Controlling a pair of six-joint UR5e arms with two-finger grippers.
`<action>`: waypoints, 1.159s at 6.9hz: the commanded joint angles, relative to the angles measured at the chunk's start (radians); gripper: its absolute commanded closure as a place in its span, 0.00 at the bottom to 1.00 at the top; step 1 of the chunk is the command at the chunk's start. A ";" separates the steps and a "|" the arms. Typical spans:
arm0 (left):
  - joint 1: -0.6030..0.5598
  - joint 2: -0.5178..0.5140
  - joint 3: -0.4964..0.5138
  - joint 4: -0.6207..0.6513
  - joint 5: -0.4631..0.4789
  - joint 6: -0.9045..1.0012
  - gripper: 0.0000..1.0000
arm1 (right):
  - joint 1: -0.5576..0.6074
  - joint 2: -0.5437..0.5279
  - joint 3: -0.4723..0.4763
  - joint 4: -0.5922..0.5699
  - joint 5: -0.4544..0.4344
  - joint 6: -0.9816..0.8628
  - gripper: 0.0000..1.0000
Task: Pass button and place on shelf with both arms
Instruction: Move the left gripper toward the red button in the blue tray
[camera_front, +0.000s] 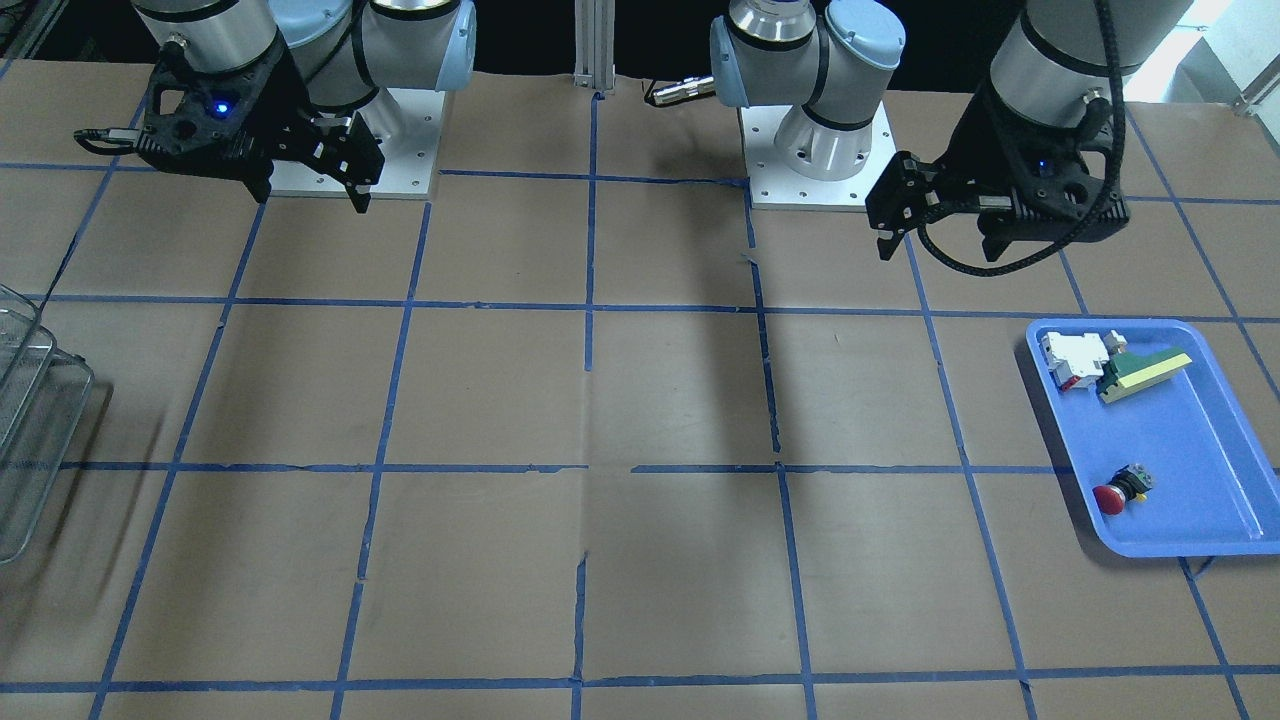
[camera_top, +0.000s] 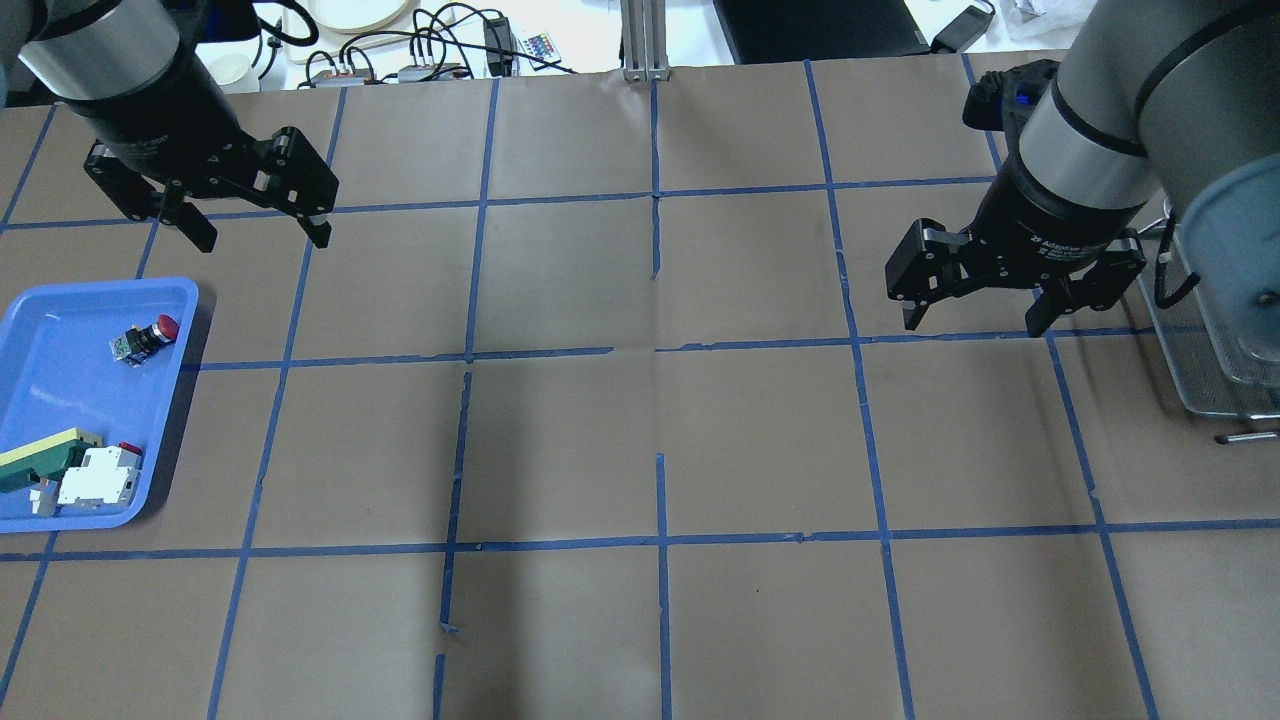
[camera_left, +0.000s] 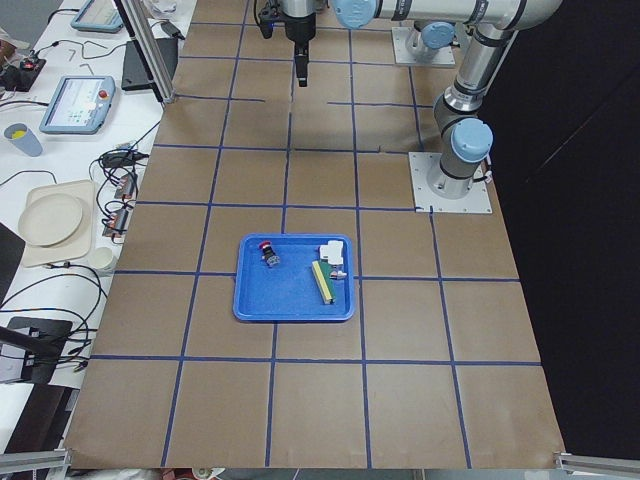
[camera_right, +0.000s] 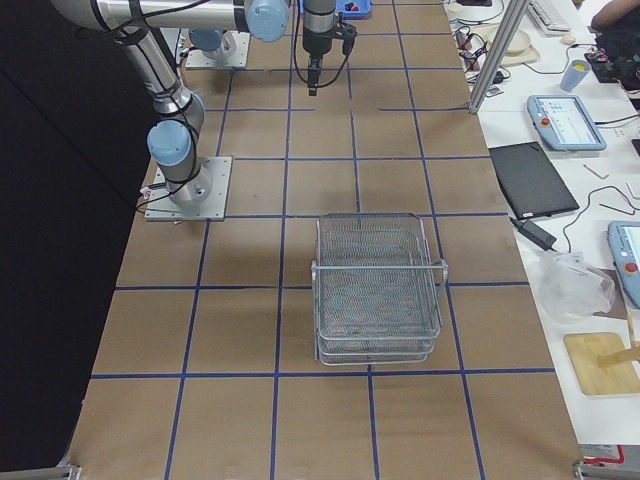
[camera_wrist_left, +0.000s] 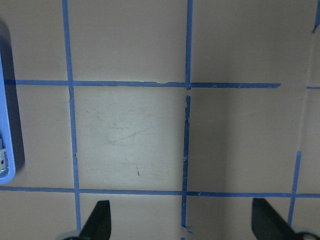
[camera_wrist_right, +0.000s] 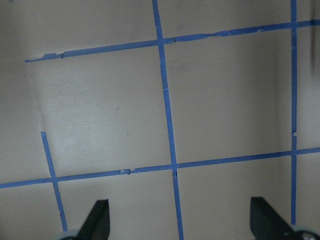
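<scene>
The button (camera_front: 1118, 490), with a red domed cap and a black body, lies on its side in the blue tray (camera_front: 1200, 440). It also shows in the overhead view (camera_top: 150, 337) and the left side view (camera_left: 266, 250). My left gripper (camera_top: 262, 238) hangs open and empty above the table, beyond the tray and apart from the button; it also shows in the front view (camera_front: 940, 248). My right gripper (camera_top: 972, 322) is open and empty, beside the wire-mesh shelf (camera_top: 1200, 380). The shelf stands at the table's right end (camera_right: 378, 290). Both wrist views show only taped table between open fingertips.
A white-and-red blocky part (camera_top: 98, 476) and a green-and-yellow wedge (camera_top: 40, 458) lie in the tray's near end. Blue tape lines grid the brown table. Cables and devices lie past the far edge (camera_top: 420, 50). The tray's edge (camera_wrist_left: 6, 125) shows in the left wrist view.
</scene>
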 joint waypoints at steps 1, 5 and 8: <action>0.146 -0.032 -0.031 0.012 -0.009 0.298 0.00 | 0.001 -0.001 0.000 -0.001 0.003 -0.001 0.00; 0.440 -0.233 -0.037 0.281 -0.018 0.878 0.00 | 0.001 -0.003 -0.005 -0.001 0.005 0.000 0.00; 0.570 -0.359 -0.040 0.407 -0.110 1.222 0.00 | 0.001 -0.004 -0.007 -0.001 0.003 0.005 0.00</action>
